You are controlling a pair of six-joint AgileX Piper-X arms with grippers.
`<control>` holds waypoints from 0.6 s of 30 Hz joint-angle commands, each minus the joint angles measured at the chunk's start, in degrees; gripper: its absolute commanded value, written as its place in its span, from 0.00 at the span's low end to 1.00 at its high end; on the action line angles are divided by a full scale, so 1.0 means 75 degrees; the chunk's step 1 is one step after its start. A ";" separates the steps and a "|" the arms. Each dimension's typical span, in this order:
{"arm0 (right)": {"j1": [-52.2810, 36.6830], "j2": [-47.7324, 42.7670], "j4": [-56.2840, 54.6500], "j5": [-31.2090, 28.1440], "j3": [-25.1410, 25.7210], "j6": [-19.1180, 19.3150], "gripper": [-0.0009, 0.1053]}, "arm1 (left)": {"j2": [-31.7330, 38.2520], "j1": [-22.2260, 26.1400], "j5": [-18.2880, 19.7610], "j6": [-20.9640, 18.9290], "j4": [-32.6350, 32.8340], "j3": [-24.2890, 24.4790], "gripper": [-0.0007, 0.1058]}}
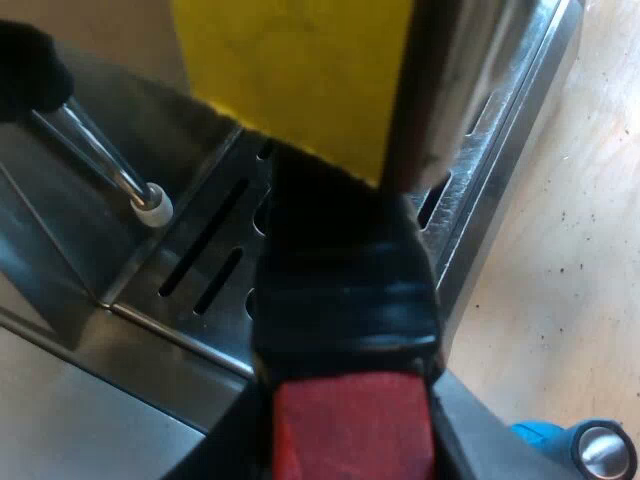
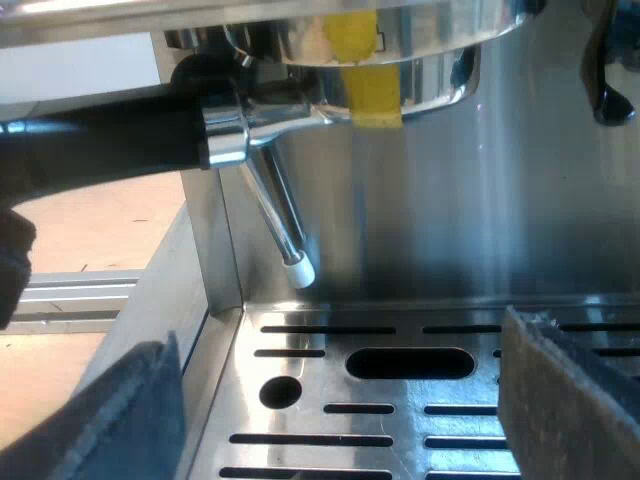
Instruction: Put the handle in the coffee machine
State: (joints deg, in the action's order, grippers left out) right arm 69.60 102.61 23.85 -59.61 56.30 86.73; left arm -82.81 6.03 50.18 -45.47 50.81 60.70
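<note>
The holder's dark handle [image 1: 345,300] with its red end [image 1: 350,425] lies between the fingers of my left gripper [image 1: 350,450], which is shut on it. Its metal head [image 1: 450,90] sits over the drip tray [image 1: 215,260], beside a yellow tape strip [image 1: 300,70]. From the right wrist view, the holder [image 2: 130,135] is up at the espresso machine's [image 2: 450,200] round metal head, by the yellow strip [image 2: 370,80]. My right gripper [image 2: 340,420] hovers open above the drip tray [image 2: 400,365], nothing between its fingers.
A steam wand with a white tip [image 1: 155,205] [image 2: 297,268] hangs down over the tray close to the holder. A blue tamper [image 1: 585,450] stands on the wooden table [image 1: 570,250] beside the machine. A dark lever [image 2: 605,70] is on the machine's front.
</note>
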 commanded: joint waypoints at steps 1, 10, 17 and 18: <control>-0.0043 -0.0061 0.0044 -0.0033 0.0023 0.0128 0.64 | 0.0221 0.0000 0.0968 0.0404 -0.0031 0.0154 0.01; -0.0812 -0.0034 0.0044 0.1129 0.0023 0.0128 0.63 | 0.0280 0.0000 0.1516 0.0920 -0.0062 0.0154 0.01; -0.1289 0.0327 0.0526 0.1670 0.0023 0.0445 0.55 | 0.0280 0.0000 0.1592 0.0921 -0.0061 0.0154 0.01; -0.1307 0.0344 0.0575 0.1720 0.0023 0.0493 0.54 | 0.0280 0.0000 0.1592 0.0921 -0.0061 0.0154 0.01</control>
State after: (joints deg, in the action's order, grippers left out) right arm 60.26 104.51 25.84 -48.99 56.30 87.60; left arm -82.81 6.37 50.97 -42.08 50.36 60.78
